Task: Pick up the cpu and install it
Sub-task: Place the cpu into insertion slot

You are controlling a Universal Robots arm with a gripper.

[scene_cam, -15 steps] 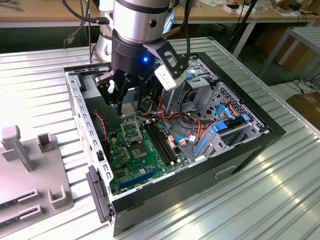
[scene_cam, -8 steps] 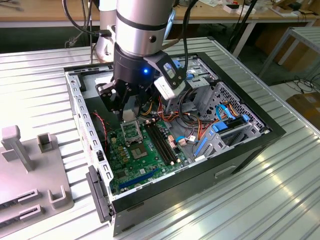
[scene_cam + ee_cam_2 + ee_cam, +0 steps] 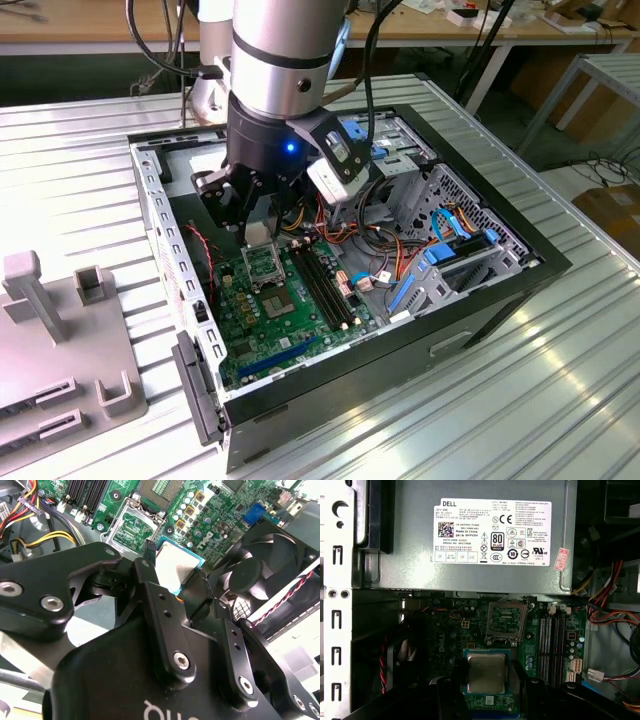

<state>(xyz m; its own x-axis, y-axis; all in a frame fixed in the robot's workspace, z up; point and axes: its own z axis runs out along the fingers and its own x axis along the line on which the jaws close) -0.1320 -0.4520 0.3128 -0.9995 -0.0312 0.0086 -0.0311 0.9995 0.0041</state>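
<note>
Hovering low inside the open black metal computer case (image 3: 400,372), we've got the black two-fingered gripper (image 3: 258,226) at about ten o'clock of the case's middle in the exterior view. And look at that: its fingers (image 3: 530,695) are drawn in most of the way, pinching the small flat silvery-grey square cpu (image 3: 486,672) by two opposite edges. We see the plate level and held clear above the green circuit board (image 3: 250,322). The square metal-framed socket (image 3: 262,266) lies just at six o'clock of the chip in the exterior view, the two apart. In the first wrist view the chip sits beside the socket (image 3: 506,622), not yet over it, and the big grey labelled power-supply box (image 3: 470,555) lies beyond. In the second wrist view we catch the cpu (image 3: 172,565) between the dark fingers (image 3: 150,597), with a round black fan (image 3: 255,572) close alongside. Long black memory slots (image 3: 325,285) run at four o'clock of the socket in the exterior view.
</note>
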